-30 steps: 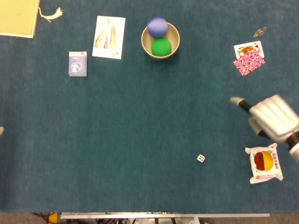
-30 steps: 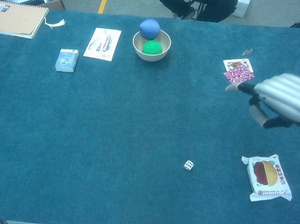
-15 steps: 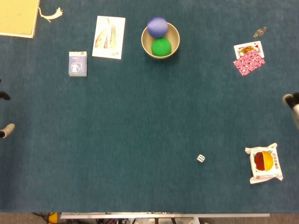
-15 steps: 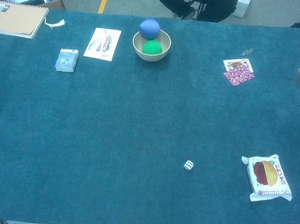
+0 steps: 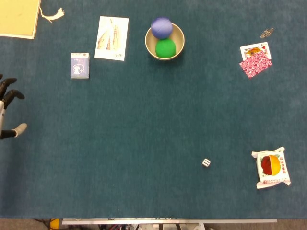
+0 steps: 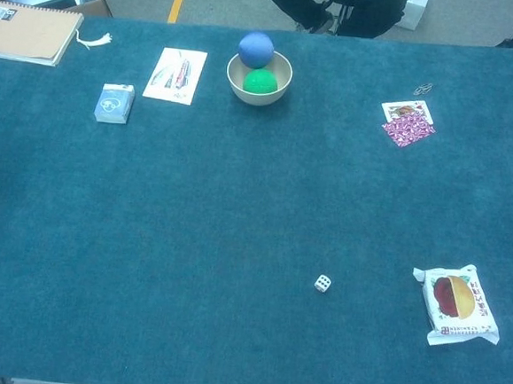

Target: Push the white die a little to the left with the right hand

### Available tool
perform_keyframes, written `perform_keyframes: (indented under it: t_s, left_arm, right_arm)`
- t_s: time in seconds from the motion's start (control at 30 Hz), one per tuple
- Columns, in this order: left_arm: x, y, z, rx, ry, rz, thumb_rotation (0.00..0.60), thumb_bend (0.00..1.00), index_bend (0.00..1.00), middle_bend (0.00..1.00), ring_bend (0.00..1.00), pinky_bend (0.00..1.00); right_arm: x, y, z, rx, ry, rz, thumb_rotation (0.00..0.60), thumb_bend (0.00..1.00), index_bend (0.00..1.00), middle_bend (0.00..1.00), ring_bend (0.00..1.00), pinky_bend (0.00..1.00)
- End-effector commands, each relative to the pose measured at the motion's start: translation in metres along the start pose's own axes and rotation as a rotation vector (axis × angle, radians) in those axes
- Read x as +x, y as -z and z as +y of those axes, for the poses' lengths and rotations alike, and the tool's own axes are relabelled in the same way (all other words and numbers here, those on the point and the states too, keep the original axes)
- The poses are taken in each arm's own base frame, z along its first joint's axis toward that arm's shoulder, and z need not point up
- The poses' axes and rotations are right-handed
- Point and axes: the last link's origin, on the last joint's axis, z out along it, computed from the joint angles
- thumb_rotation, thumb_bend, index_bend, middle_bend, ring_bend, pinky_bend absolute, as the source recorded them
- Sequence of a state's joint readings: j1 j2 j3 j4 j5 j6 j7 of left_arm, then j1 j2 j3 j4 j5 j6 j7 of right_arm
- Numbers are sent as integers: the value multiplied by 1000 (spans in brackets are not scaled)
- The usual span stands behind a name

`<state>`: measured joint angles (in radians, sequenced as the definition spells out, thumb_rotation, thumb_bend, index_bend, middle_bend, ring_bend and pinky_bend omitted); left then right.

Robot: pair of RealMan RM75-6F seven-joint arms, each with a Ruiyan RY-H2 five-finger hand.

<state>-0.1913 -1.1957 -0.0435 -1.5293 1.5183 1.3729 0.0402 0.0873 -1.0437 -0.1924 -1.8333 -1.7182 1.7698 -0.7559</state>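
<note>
The white die (image 5: 206, 163) (image 6: 322, 283) lies on the blue cloth at the front right, alone, with nothing touching it. My right hand shows in neither view. Only part of my left hand (image 5: 8, 109) appears, at the far left edge of the head view, well away from the die; its fingers are spread apart and nothing is in them. The chest view does not show it.
A snack packet (image 5: 272, 167) lies right of the die. Playing cards (image 5: 255, 60) and a clip (image 5: 266, 32) sit at the back right. A bowl (image 5: 165, 41) with a green and a blue ball, a leaflet (image 5: 113, 38), a card box (image 5: 79, 65) and a notebook (image 5: 18, 17) line the back.
My right hand has withdrawn to the right and left both views. My left hand has come further into the head view at the left edge. The die has not moved.
</note>
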Motion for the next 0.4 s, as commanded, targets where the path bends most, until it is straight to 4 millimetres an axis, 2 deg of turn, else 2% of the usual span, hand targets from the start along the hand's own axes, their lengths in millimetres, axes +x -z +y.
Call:
perform_keyframes:
  t_s: [0.03, 0.2, 0.4]
  left_arm:
    - [2, 2, 2, -11, -3, 12, 600, 21, 361, 188, 92, 292]
    - [3, 0, -1, 4, -9, 15, 600, 20, 362, 189, 92, 292]
    - [2, 1, -3, 12, -17, 9, 600, 20, 362, 189, 92, 292]
  right_arm:
    - [5, 10, 8, -50, -5, 42, 600, 604, 461, 476, 379, 373]
    - [11, 13, 16, -86, -7, 52, 600, 603, 461, 476, 379, 373]
    - [8, 11, 17, -86, -49, 24, 600, 603, 461, 475, 379, 373]
